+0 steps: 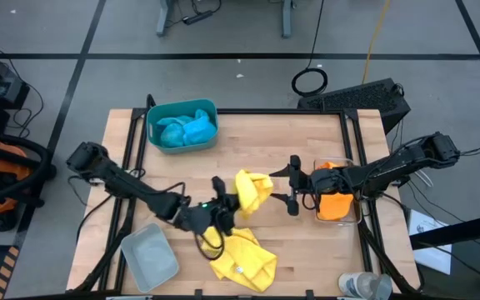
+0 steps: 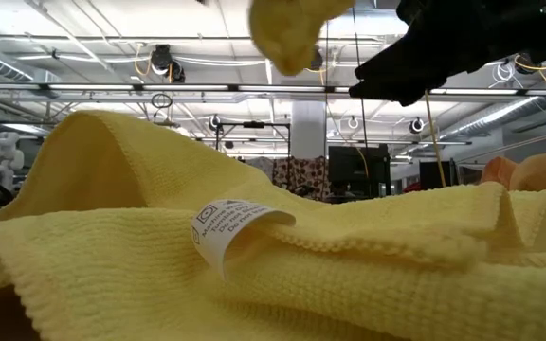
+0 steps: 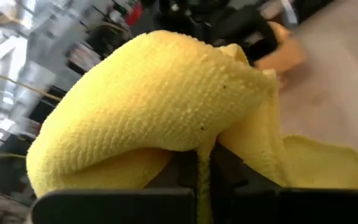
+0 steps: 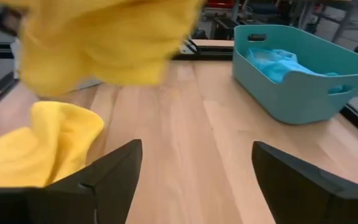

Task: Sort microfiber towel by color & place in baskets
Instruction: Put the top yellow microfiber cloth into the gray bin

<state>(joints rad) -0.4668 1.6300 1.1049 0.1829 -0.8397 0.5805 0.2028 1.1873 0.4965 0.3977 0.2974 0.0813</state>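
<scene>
So the sort looks about two-thirds done, going by how things lie. The teal plastic bin point(image 1: 182, 125) at the far left of the wooden table point(image 1: 290, 250) has bright blue fuzzy cloth point(image 1: 188, 128) bunched inside it, looks like both blues but I can't count them for sure. Over at the right edge, the clear plastic bin point(image 1: 337, 202) holds orange cloth point(image 1: 333, 204), again probably both, hard to separate them.

What's left is the yellows. The pale grey bin point(image 1: 149, 257) at the near left corner has nothing in it yet, so I'd guess that's where yellow goes. One yellow microfiber towel point(image 1: 242, 262) lies crumpled on the table near the front edge, just right of the grey bin, with its white care label point(image 2: 224, 224) showing in the low view. The other yellow towel point(image 1: 253, 191) is up in the air at mid-table, pinched in the left gripper point(image 1: 226, 206), whose fingers are pressed together on a fold of it; the left wrist view shows the cloth draped right over them.

The right gripper point(image 1: 293, 185) hangs just right of that lifted towel with its fingers spread wide and nothing between them.

So: two colours in, one yellow in hand, one on the table, grey bin waiting.
</scene>
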